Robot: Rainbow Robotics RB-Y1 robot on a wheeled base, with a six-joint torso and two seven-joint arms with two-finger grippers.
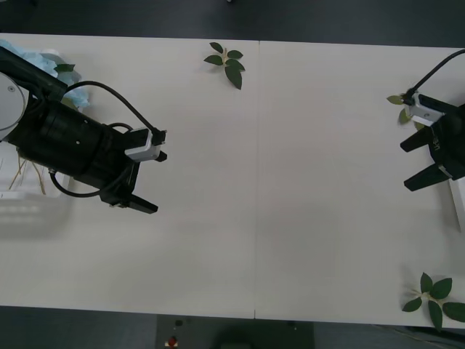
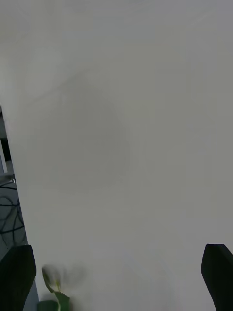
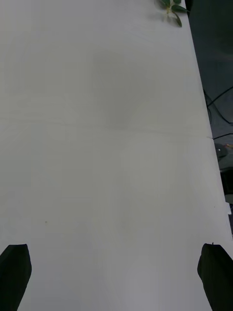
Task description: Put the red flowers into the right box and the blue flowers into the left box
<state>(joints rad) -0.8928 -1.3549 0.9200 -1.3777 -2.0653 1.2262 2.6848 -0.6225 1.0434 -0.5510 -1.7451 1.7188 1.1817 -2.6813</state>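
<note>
While both sit empty | left claw [image 1: 149,182] agape, blue flowers [image 1: 33,59] behind | right claw [image 1: 414,161] agape

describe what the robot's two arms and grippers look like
Both arms are matte black. The left gripper has a thick cylindrical forearm, a small white-and-grey module and a looping black cable; its fingers are black. The right gripper has black wedge-shaped fingers, a similar white module and a cable.

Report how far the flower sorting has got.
Blue flowers lie at the left box, behind the left arm. No flowers lie on the open table, just leaf sprigs. Both the left gripper and right gripper hover open, holding nothing. The red flowers' placement cannot be confirmed.
</note>
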